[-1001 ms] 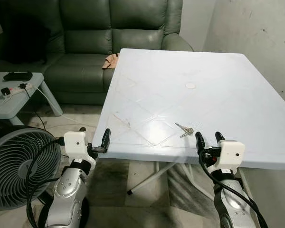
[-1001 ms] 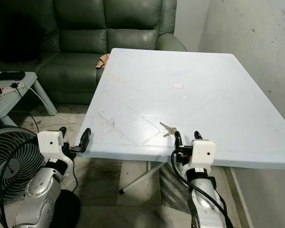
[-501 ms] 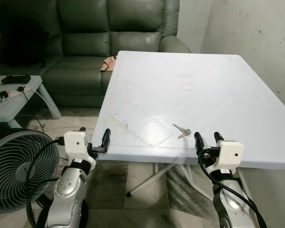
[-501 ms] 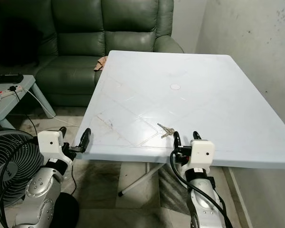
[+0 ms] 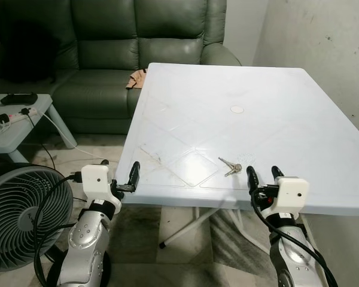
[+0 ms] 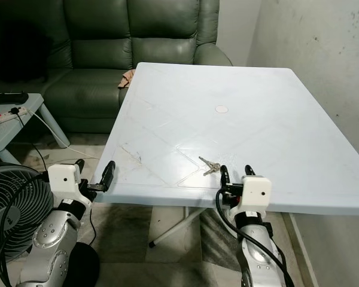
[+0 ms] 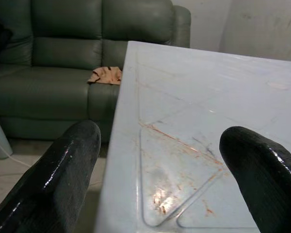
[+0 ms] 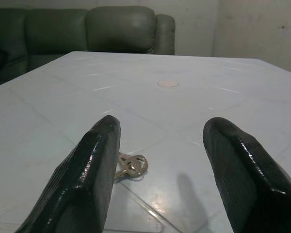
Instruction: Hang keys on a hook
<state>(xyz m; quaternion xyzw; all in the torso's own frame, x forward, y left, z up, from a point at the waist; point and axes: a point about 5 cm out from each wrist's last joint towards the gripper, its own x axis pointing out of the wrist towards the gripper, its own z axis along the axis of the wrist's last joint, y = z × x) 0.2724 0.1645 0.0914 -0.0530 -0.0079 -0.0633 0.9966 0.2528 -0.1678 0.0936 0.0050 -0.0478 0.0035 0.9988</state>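
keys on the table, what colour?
Silvery metal with a dull brassy tint; the keys show best in the right wrist view, on the white table.

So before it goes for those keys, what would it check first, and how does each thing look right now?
1. Keys lying free on the table: ok.
2. Right hand open: ok.
3. Right hand lined up with the keys: not ok, they sit off toward its left finger.
4. Table around the keys bare: ok.
5. Left hand out of the way at the table's left edge: ok.
6. Hook located: cannot tell.
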